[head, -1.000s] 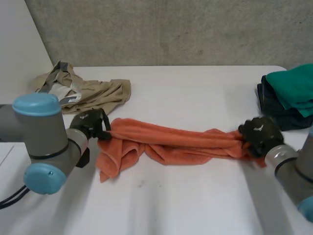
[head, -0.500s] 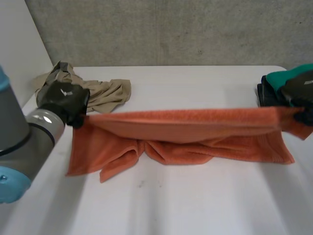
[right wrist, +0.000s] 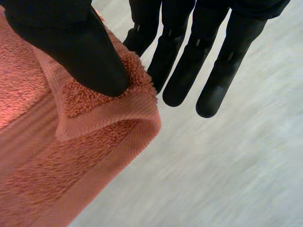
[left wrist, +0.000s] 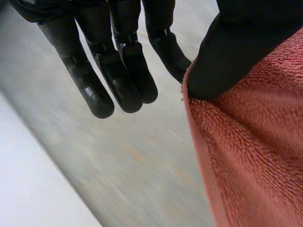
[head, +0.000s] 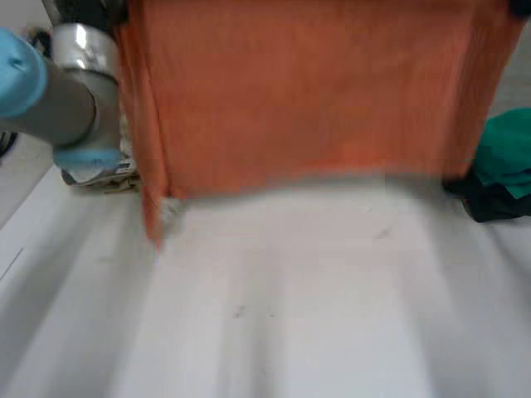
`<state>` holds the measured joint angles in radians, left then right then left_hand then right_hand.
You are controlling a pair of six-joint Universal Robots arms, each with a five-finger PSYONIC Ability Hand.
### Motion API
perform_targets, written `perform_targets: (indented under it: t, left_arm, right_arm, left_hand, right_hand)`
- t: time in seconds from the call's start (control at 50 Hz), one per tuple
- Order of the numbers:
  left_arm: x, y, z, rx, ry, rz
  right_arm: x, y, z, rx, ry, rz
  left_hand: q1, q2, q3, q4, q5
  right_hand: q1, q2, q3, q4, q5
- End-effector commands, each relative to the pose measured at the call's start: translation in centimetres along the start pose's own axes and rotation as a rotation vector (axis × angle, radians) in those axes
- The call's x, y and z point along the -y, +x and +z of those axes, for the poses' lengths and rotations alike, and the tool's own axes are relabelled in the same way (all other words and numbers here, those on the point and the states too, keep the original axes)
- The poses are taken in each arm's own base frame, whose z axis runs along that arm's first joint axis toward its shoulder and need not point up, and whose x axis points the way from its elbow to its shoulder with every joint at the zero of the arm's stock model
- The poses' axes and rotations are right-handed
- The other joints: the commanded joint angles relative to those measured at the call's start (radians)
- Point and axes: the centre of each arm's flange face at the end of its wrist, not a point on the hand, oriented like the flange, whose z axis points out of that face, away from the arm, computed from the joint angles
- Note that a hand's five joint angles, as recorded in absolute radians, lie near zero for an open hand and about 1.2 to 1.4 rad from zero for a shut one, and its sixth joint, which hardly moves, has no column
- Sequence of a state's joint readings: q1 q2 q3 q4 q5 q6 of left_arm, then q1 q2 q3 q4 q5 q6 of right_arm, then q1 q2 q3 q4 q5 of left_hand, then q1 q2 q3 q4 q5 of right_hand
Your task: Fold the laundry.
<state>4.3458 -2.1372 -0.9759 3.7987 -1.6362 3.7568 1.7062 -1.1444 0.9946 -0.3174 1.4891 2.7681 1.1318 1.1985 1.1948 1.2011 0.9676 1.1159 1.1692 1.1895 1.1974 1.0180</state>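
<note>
Above the table [head: 332,290], orange towel [head: 307,91] between left hand [left wrist: 125,71] and right hand [right wrist: 71,42], an end clamped under each thumb.

nothing legible: no words, brands, numbers or signs can be read. a pale tag [head: 95,172] on the crumpled garment [head: 116,184] at the left side of the bench [head: 290,290] is too blurred to make out.
</note>
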Motion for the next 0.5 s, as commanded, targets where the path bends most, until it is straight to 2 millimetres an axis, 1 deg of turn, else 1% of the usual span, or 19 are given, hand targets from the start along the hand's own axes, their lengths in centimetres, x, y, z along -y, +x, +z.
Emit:
perform_targets:
  t: [0.02,0.06,0.1,0.12,0.14,0.16,0.18,0.2,0.22,0.24,0.26,0.28,0.3,0.36,0.38,0.4,0.42,0.46,0.5]
  left_arm:
    - [3.6,-2.6,0.0,0.045,0.057,-0.013]
    - [3.0,-2.2,-1.1,0.013,0.008,-0.011]
    - [2.4,-2.0,-3.0,-0.033,-0.057,-0.006]
    - [2.1,-1.7,-3.9,-0.053,-0.084,-0.004]
    - [1.8,-1.5,-4.7,-0.072,-0.11,-0.002]
    - [1.0,-1.0,-6.7,-0.116,-0.163,0.001]
    - [0.6,-0.7,-7.7,-0.138,-0.189,0.002]
    - [0.0,-0.2,-9.2,-0.17,-0.225,0.003]
    - [-0.8,0.3,-11.0,-0.207,-0.273,0.007]
    - [-1.2,0.6,-12.1,-0.227,-0.299,0.008]
    - [-1.7,0.8,-13.2,-0.247,-0.328,0.011]
    - [-2.1,1.1,-14.2,-0.27,-0.355,0.014]
    - [-3.0,1.8,-16.7,-0.32,-0.415,0.018]
    - [-3.6,2.7,-19.4,-0.384,-0.472,0.017]
    - [-4.0,3.3,-20.9,-0.417,-0.503,0.014]
    - [-4.4,3.6,-21.6,-0.435,-0.524,0.016]
    - [-4.8,3.8,-22.2,-0.45,-0.543,0.017]
    - [-5.9,4.8,-23.9,-0.496,-0.592,0.02]
    - [-6.5,4.9,-24.3,-0.504,-0.614,0.022]
  right_arm:
    - [3.0,1.3,0.7,-0.075,0.171,0.05]
    - [2.3,0.5,0.2,-0.041,0.136,0.058]
    - [1.5,-0.1,-0.4,-0.009,0.094,0.062]
    - [0.9,-0.4,-0.8,0.009,0.066,0.062]
    - [-0.4,-1.0,-1.6,0.045,0.01,0.068]
    - [-1.1,-1.2,-2.1,0.064,-0.022,0.071]
    - [-1.8,-1.4,-2.6,0.081,-0.055,0.073]
    - [-3.1,-2.2,-3.7,0.125,-0.116,0.082]
    - [-3.7,-2.6,-4.4,0.148,-0.15,0.087]
    - [-4.4,-3.0,-5.0,0.172,-0.183,0.091]
    - [-5.7,-3.8,-6.5,0.218,-0.256,0.106]
    - [-6.3,-4.2,-7.3,0.241,-0.292,0.112]
    - [-7.0,-4.6,-8.2,0.262,-0.332,0.115]
    - [-9.3,-5.8,-10.9,0.324,-0.453,0.113]
    - [-9.8,-6.1,-11.6,0.339,-0.48,0.106]
    - [-10.4,-6.5,-12.3,0.355,-0.505,0.097]
    - [-11.5,-7.0,-13.6,0.385,-0.548,0.07]
    - [-12.2,-7.4,-14.6,0.41,-0.572,0.041]
    - [-12.7,-7.6,-15.5,0.434,-0.593,0.004]
  left_hand:
    - [0.264,0.198,0.201,0.195,0.254]
    - [0.264,0.198,0.201,0.195,0.254]
    - [0.264,0.198,0.201,0.195,0.254]
    - [0.264,0.198,0.201,0.195,0.254]
    - [0.264,0.198,0.201,0.195,0.254]
    - [0.264,0.198,0.201,0.195,0.254]
    - [0.264,0.198,0.201,0.195,0.254]
    - [0.264,0.198,0.201,0.195,0.254]
    - [0.264,0.198,0.201,0.195,0.254]
    - [0.264,0.198,0.201,0.195,0.254]
    - [0.264,0.198,0.201,0.195,0.254]
    - [0.264,0.198,0.201,0.195,0.254]
    - [0.264,0.198,0.201,0.195,0.254]
    - [0.264,0.198,0.201,0.195,0.254]
    - [0.264,0.198,0.201,0.195,0.254]
    - [0.264,0.198,0.201,0.195,0.254]
    - [0.264,0.198,0.201,0.195,0.254]
    - [0.264,0.198,0.201,0.195,0.254]
    - [0.264,0.198,0.201,0.195,0.254]
  right_hand:
    - [0.28,0.227,0.207,0.199,0.204]
    - [0.28,0.227,0.207,0.199,0.204]
    - [0.28,0.227,0.207,0.199,0.204]
    - [0.28,0.227,0.207,0.199,0.204]
    - [0.28,0.227,0.207,0.199,0.204]
    - [0.28,0.227,0.207,0.199,0.204]
    - [0.28,0.227,0.207,0.199,0.204]
    - [0.28,0.227,0.207,0.199,0.204]
    - [0.28,0.227,0.207,0.199,0.204]
    - [0.28,0.227,0.207,0.199,0.204]
    - [0.28,0.227,0.207,0.199,0.204]
    - [0.28,0.227,0.207,0.199,0.204]
    - [0.28,0.227,0.207,0.199,0.204]
    - [0.28,0.227,0.207,0.199,0.204]
    - [0.28,0.227,0.207,0.199,0.204]
    - [0.28,0.227,0.207,0.199,0.204]
    - [0.28,0.227,0.207,0.199,0.204]
    - [0.28,0.227,0.207,0.199,0.204]
    - [0.28,0.227,0.207,0.199,0.204]
